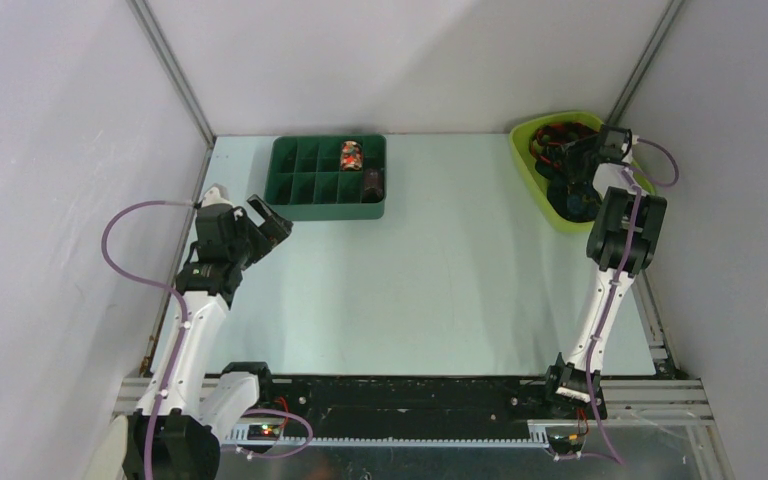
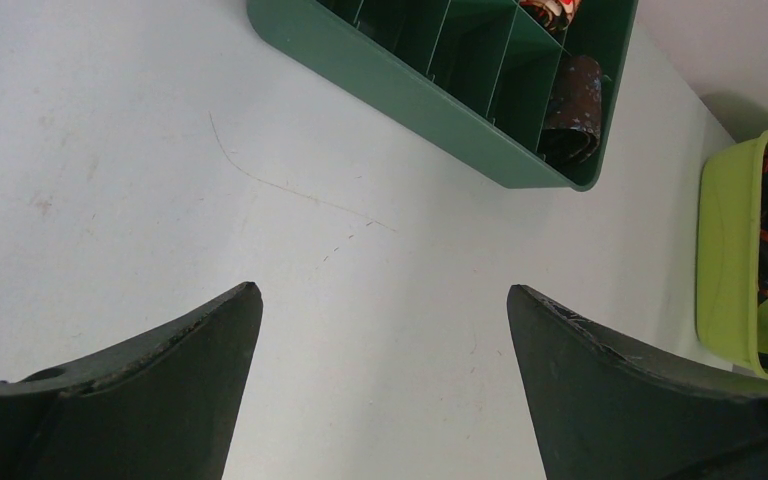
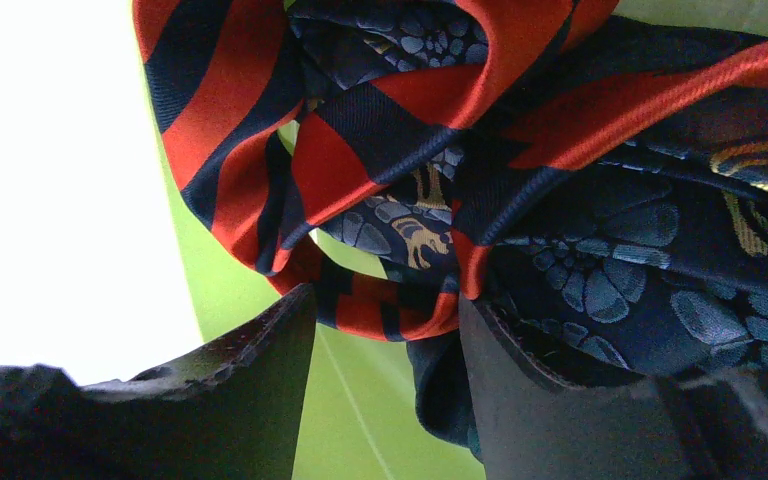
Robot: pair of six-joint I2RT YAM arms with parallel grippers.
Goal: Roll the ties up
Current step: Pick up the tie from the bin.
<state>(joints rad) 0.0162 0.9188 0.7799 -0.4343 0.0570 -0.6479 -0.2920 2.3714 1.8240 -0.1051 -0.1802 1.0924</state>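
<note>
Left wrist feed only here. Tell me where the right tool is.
Observer: The right tool is down inside the lime bin, at the heap of ties.
Operator: Say what sits between its fingers.
Observer: A fold of the red-orange striped tie lies in the gap. The fingers stand apart, and I cannot tell whether they grip it.
Operator: Report the whole green tray from above.
Observer: The green tray holds just two rolls: a red-patterned roll in the back row and a dark roll in the rightmost column.
</note>
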